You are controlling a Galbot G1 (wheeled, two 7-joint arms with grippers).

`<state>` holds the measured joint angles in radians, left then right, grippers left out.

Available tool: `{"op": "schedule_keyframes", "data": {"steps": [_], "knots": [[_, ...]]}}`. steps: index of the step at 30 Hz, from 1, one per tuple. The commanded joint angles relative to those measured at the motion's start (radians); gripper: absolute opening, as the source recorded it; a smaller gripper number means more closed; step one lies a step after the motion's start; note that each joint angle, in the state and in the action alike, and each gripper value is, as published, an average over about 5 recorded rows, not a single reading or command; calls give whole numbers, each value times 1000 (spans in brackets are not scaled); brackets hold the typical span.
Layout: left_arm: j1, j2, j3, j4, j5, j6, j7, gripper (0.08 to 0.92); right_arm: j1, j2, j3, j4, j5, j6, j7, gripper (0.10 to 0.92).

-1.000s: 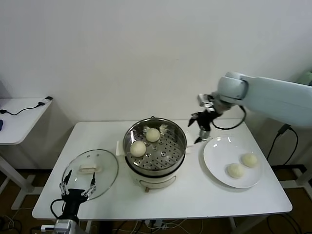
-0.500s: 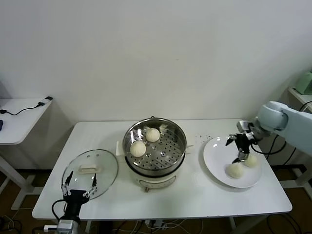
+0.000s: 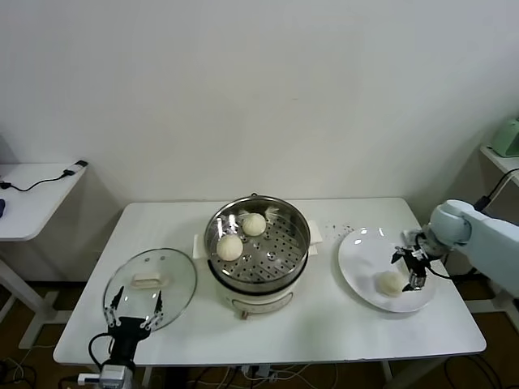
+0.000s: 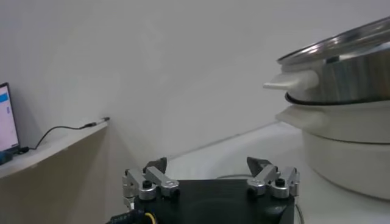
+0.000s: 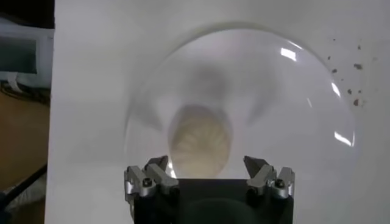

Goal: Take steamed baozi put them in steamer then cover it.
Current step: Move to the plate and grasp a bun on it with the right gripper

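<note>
Showing no readable writing, the scene has two steamed baozi [image 3: 242,235] in the steamer [image 3: 257,251]. The right gripper [image 3: 413,267], moved down from above the table, straddles a plate [image 3: 361,271] bun wide-open; left gripper [image 3: 132,311] idles, spread.

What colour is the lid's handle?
White, on the clear glass lid; the handle shows best in the head view.

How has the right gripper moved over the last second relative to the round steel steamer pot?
Yes. The right gripper went from beside the round steel steamer pot out to the flat white plate, where it hangs open above a cream-white bun.
</note>
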<state>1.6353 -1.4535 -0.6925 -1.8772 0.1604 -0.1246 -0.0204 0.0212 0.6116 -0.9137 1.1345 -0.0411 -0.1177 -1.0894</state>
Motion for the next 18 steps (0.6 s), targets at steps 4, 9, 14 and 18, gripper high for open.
{"op": "schedule_keyframes", "data": {"steps": [4, 9, 14, 18], "knots": [[0, -2, -2, 5, 9, 1, -1, 823, -102, 80, 99, -104, -76, 22, -11, 823], [-1, -3, -1, 6, 13, 1, -1, 823, -94, 84, 100, -112, -73, 30, -19, 818], [1, -4, -1, 5, 14, 1, -1, 823, -82, 83, 94, -113, -66, 38, -28, 771], [2, -4, -1, 4, 14, 0, -1, 823, -78, 81, 90, -114, -53, 48, -37, 728]]}}
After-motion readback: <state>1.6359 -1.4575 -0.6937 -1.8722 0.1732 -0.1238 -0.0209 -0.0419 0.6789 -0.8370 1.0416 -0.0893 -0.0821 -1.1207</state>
